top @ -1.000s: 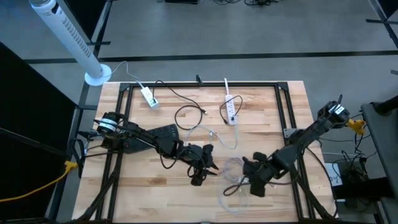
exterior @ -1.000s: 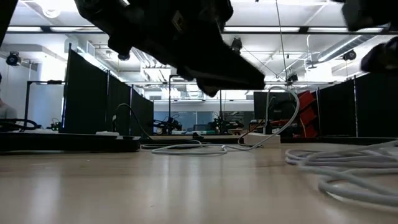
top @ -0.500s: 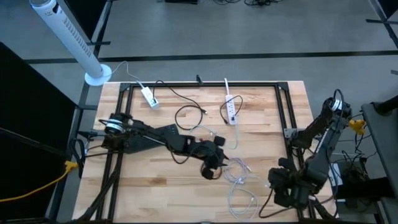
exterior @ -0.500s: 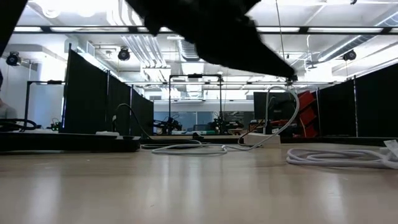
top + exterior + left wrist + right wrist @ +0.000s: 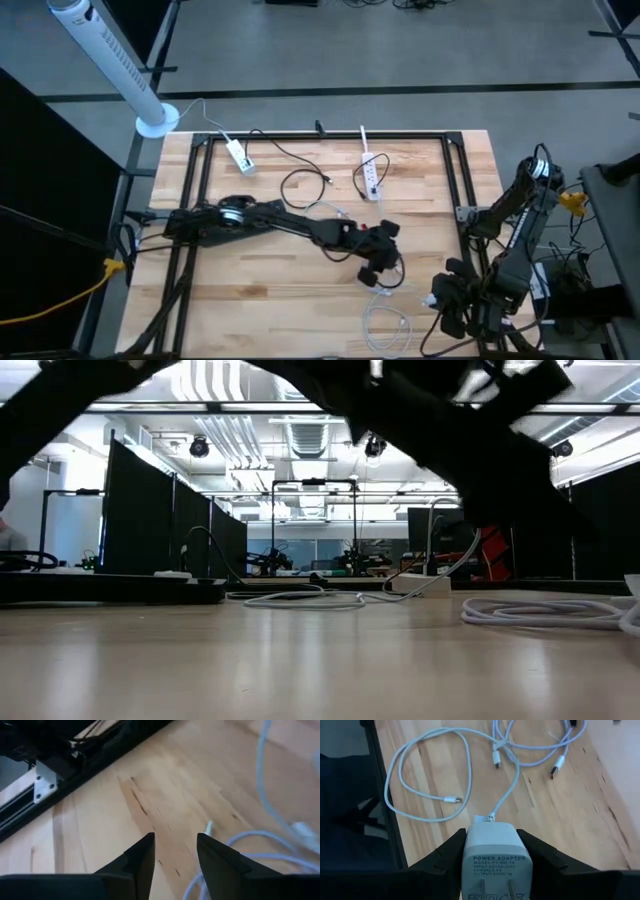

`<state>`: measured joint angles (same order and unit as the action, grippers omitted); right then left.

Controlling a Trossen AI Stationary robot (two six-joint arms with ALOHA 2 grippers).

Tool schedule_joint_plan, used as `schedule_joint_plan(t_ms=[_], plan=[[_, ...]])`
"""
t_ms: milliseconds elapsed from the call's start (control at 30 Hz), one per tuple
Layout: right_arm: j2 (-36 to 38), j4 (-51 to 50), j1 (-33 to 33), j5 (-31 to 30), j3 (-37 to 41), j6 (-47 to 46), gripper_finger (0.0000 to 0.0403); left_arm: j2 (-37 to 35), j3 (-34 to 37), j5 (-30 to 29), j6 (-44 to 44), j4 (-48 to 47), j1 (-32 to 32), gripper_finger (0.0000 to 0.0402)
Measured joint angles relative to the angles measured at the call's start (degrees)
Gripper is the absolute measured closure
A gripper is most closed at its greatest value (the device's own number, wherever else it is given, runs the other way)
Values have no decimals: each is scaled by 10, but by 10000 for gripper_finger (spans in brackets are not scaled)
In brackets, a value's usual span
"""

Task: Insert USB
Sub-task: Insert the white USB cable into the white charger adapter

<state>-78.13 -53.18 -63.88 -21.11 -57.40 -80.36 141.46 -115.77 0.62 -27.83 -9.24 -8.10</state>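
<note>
The right gripper (image 5: 492, 865) is clamped on a white power adapter (image 5: 495, 851), its two fingers pressing the block's sides, with a white cable (image 5: 420, 785) running out of its far end and looping over the wood. A second ago this gripper was low over the cable heap near the table's middle; it has since pulled back to the near right corner of the table (image 5: 300, 300), carrying the adapter with it. The heap has been dragged out into a looser trail, and several bare USB plugs (image 5: 555, 770) now lie exposed on the wood.

The left gripper (image 5: 378, 262) has meanwhile stretched much further across, and now hangs just above the cable tangle (image 5: 385, 310) near the table's centre. Its fingers (image 5: 142, 857) stand apart with nothing between them, and a white plug tip (image 5: 209, 826) lies on the wood just ahead.

So the socket half is secured, and the free hand seems to be lining up to pick a plug. The power strip (image 5: 372, 178) at the far edge sits untouched.
</note>
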Motion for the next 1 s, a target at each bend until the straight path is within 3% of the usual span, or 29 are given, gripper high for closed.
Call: schedule_joint_plan(t_ms=[167,367,733,933,1000], plan=[[0,0,0,1,1,3,262,47,-56,0,-2,-9,-3,266],[0,-1,0,1,1,18,262,74,-55,3,8,-23,-4,281],[0,-6,1,-15,1,45,262,116,-59,64,49,24,8,302],[1,-10,2,-45,1,46,262,107,-58,64,66,0,6,383],[1,-21,7,-63,1,48,262,95,-56,47,71,-16,6,383]])
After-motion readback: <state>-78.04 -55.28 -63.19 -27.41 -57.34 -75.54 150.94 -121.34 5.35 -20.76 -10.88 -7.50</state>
